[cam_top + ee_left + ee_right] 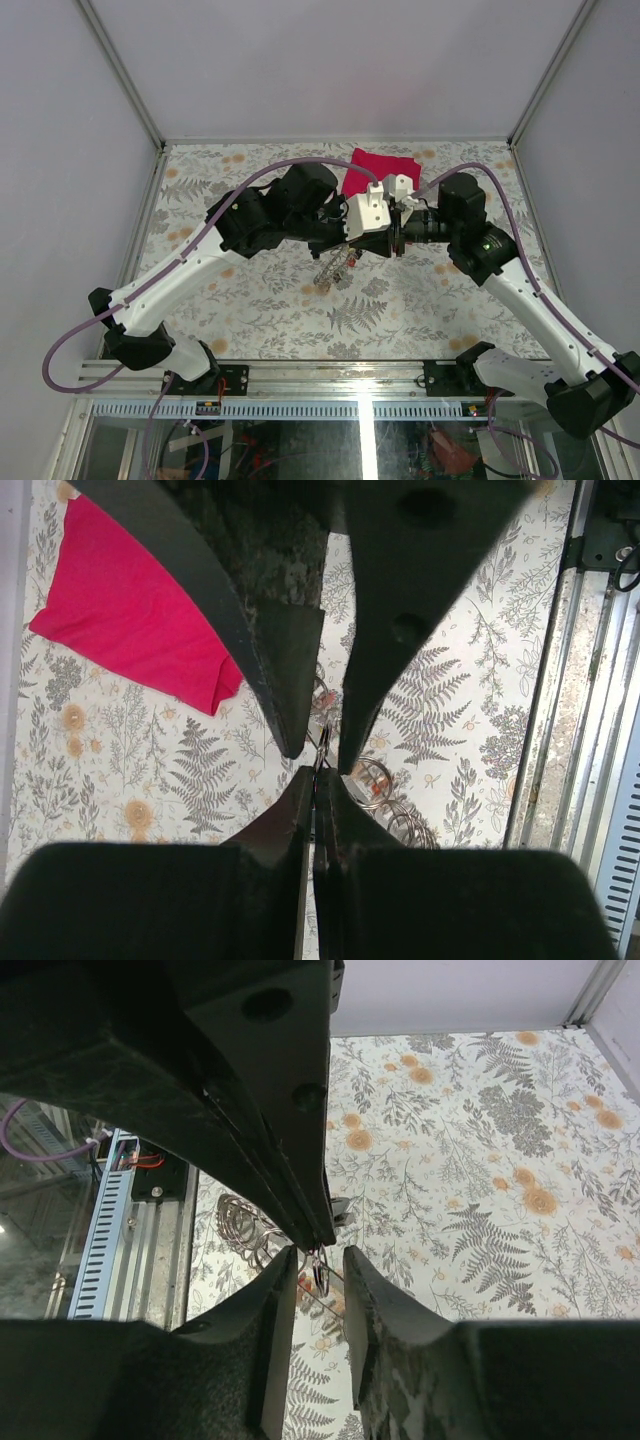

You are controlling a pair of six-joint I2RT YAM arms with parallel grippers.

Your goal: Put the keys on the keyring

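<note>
My two grippers meet tip to tip above the middle of the table. The left gripper (315,778) is shut on a thin metal wire loop. A small metal ring (320,1270) hangs from that loop. It sits in the gap of my right gripper (318,1260), whose jaws stand apart on either side without touching it. Under the tips is the keyring (240,1225), a coil of grey metal rings (335,268); I cannot tell if it hangs or rests on the cloth. A reddish speck (381,784) by the coil may be one of the keys; no key shows clearly.
A red folded cloth (378,168) lies at the back of the floral table cover (260,300). The metal rail (570,730) and cable duct run along the near edge. Grey walls enclose the table on three sides.
</note>
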